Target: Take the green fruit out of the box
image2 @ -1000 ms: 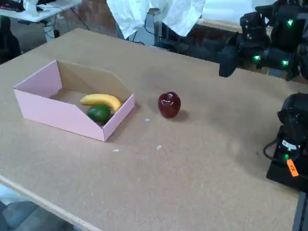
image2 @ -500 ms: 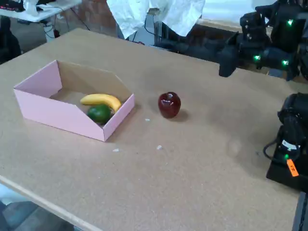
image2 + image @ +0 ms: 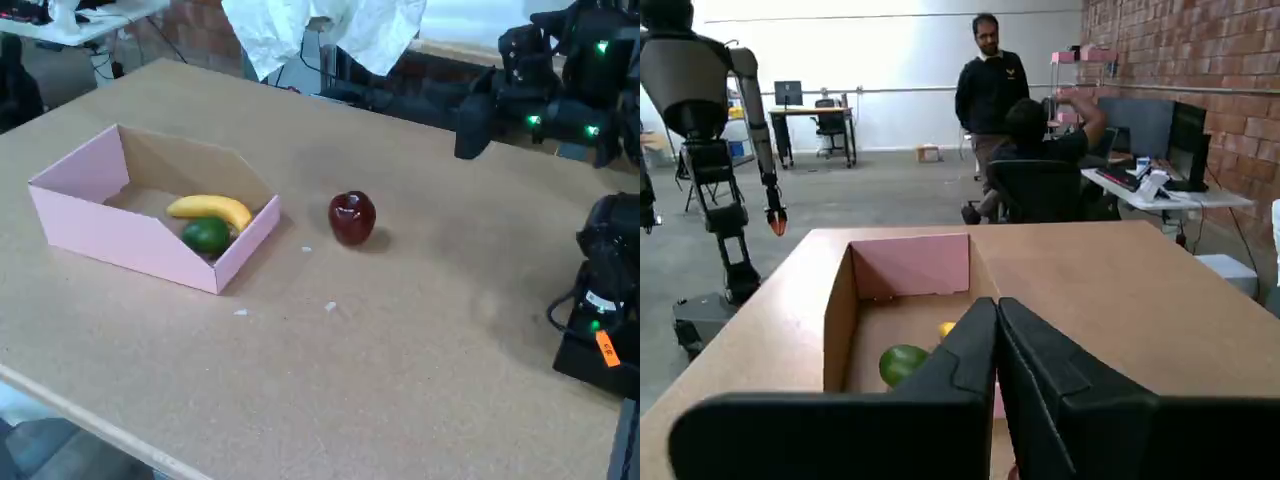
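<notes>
1. In the wrist view the gripper (image 3: 997, 312) fills the foreground, its two black fingers pressed together with nothing between them.
2. Just past the fingertips lies the green fruit (image 3: 902, 363), on the brown floor of the pink box (image 3: 908, 266).
3. In the fixed view the lime-like fruit (image 3: 207, 236) touches a yellow banana (image 3: 211, 209) in the box's near right corner.
4. A dark red apple (image 3: 351, 218) stands on the table (image 3: 400, 350), outside the box.
5. Beyond the table, two people are at a desk.

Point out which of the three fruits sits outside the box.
The dark red apple, standing alone on the table to the right of the pink box in the fixed view. The banana and green fruit both lie inside.
</notes>
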Controlling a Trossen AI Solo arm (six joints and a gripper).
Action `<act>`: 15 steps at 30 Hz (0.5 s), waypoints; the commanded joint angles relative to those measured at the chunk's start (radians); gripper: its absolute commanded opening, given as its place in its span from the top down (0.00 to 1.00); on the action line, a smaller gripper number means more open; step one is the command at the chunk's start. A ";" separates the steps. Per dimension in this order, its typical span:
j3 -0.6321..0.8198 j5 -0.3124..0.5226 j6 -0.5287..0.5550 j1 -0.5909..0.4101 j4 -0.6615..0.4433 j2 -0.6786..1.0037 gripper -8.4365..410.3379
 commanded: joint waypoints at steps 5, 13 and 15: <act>0.069 0.011 -0.063 0.000 0.000 0.056 0.95; 0.247 0.014 -0.071 0.000 -0.058 0.250 0.67; 0.301 0.017 -0.067 0.000 -0.076 0.311 0.57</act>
